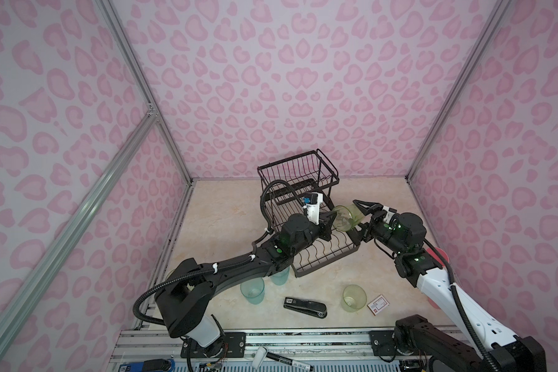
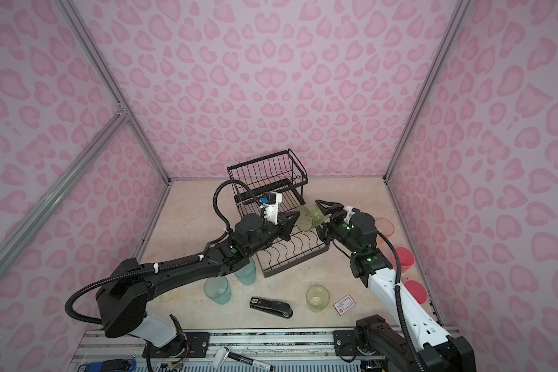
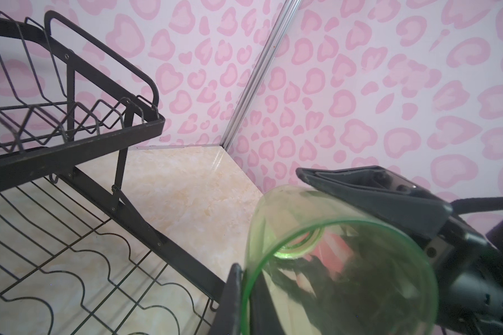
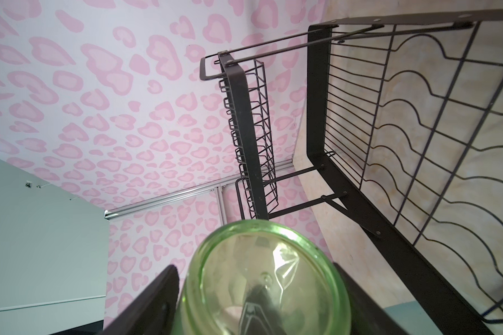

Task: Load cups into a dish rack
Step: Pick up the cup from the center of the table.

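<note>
"Why was the yellow-green cup [image 1: 347, 219] lying sideways over the right edge of the dish rack [image 1: 287, 180]?"

"It looked like a handover. The right gripper [image 2: 318, 216] clasped its body with jaws spread wide. The left gripper [image 1: 332, 221], reaching across the rack's lower tray, was pinched tight on the rim."

"To turn it mouth-down?"

"That was my guess. Three other cups waited in front of the rack."
</note>
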